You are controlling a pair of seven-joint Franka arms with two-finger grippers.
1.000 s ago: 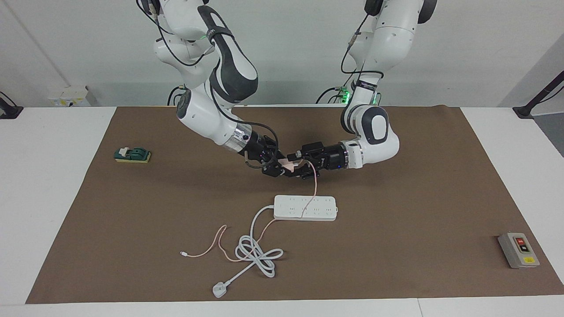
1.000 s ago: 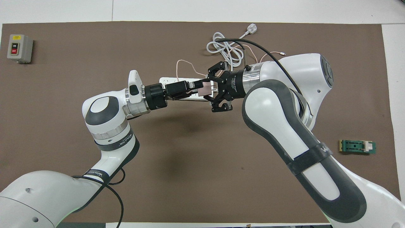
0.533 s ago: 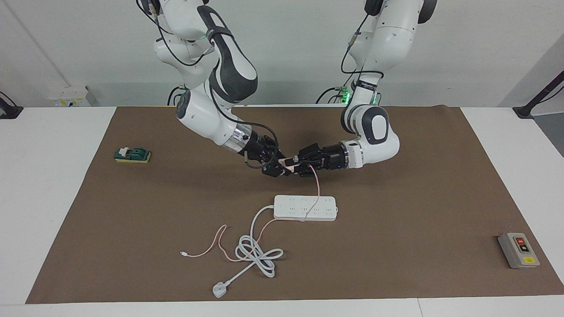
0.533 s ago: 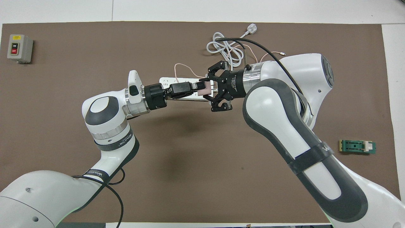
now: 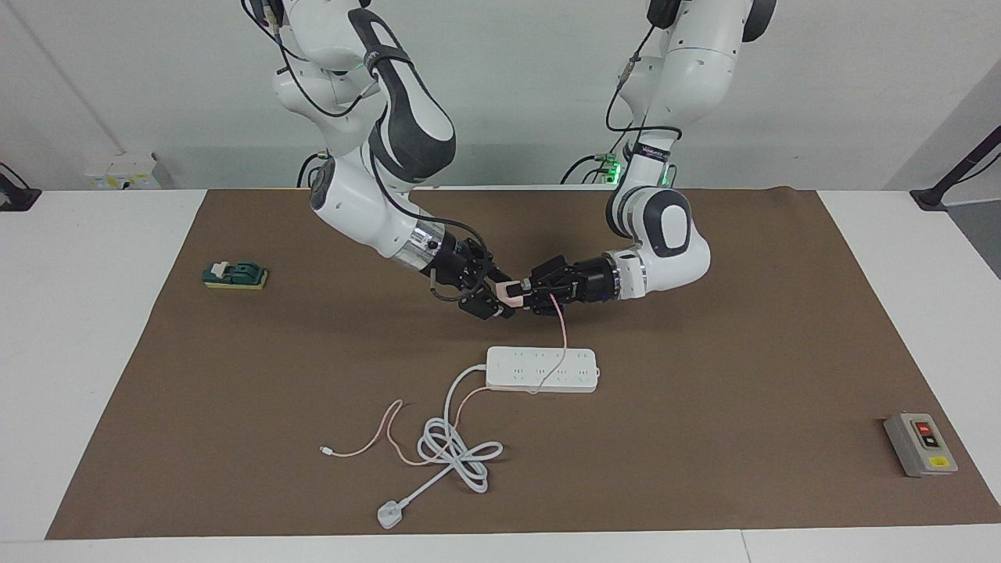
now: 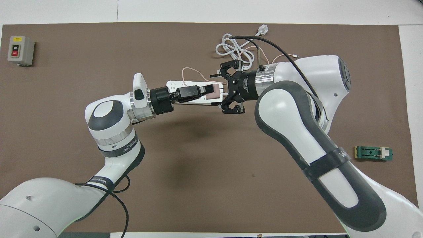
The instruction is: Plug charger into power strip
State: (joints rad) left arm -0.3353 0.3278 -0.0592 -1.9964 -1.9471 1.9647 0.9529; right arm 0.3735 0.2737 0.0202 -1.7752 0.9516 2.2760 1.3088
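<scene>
The charger [image 5: 512, 291] [image 6: 213, 92] is a small pale pink cube held in the air over the power strip [image 5: 542, 368] [image 6: 171, 86]. My left gripper [image 5: 525, 295] [image 6: 207, 91] is shut on the cube's cable end. My right gripper [image 5: 499, 299] [image 6: 220, 90] faces it from the prong end and stands open, its fingers spread to either side of the prongs without gripping. The thin pink cable [image 5: 561, 328] [image 6: 193, 71] hangs from the cube, crosses the long white strip and trails over the mat.
The strip's thick white cord [image 5: 453, 450] [image 6: 231, 49] lies coiled farther from the robots and ends in a white plug [image 5: 389, 514] [image 6: 262, 30]. A grey button box [image 5: 920, 444] [image 6: 20, 50] sits toward the left arm's end. A green block [image 5: 235, 274] [image 6: 373, 153] lies toward the right arm's end.
My left gripper closed on the charger. My right gripper then opened, let go of it and drew back slightly. The charger stayed nearly in place.
</scene>
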